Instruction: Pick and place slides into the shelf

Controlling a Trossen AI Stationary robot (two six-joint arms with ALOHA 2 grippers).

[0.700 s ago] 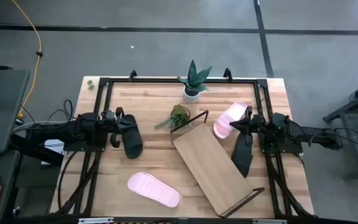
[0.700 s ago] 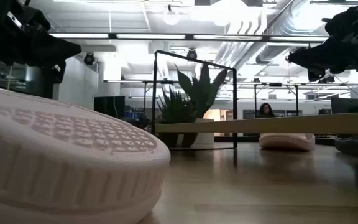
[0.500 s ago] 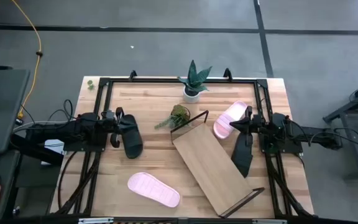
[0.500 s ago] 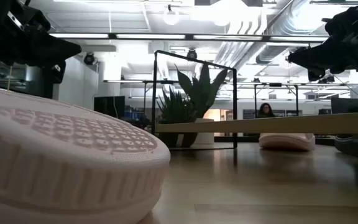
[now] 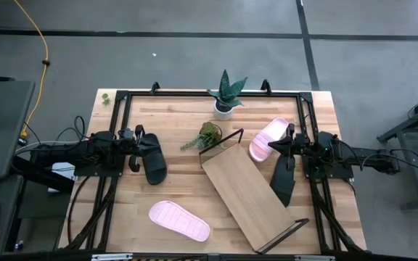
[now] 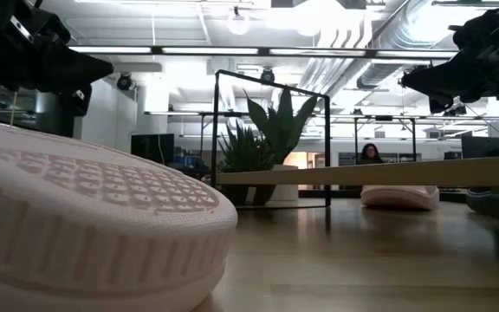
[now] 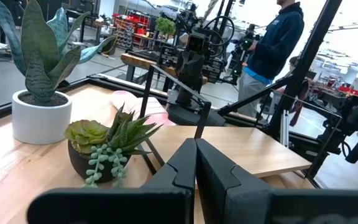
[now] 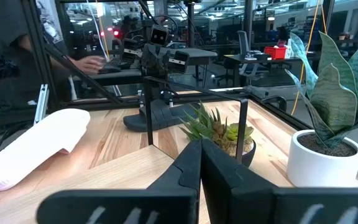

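Note:
In the high view the shelf (image 5: 247, 192), a long light-wood board with black wire ends, lies slantwise on the table right of centre. One pink slide (image 5: 179, 220) lies sole up near the near edge. It fills the low view's left (image 6: 85, 225). The other pink slide (image 5: 268, 138) lies beside the shelf's far end. A black slide (image 5: 152, 158) rests flat just right of my left gripper (image 5: 133, 141). The second black slide (image 5: 284, 180) lies under my right gripper (image 5: 285, 143). Both grippers are shut (image 7: 196, 168) (image 8: 201, 165) and hover above the table, touching nothing.
A snake plant in a white pot (image 5: 227, 96) stands at the far edge, and a small succulent in a dark pot (image 5: 209, 135) sits by the shelf's far corner. Black frame rails (image 5: 115, 130) border the table. People show beyond the table (image 7: 278, 43).

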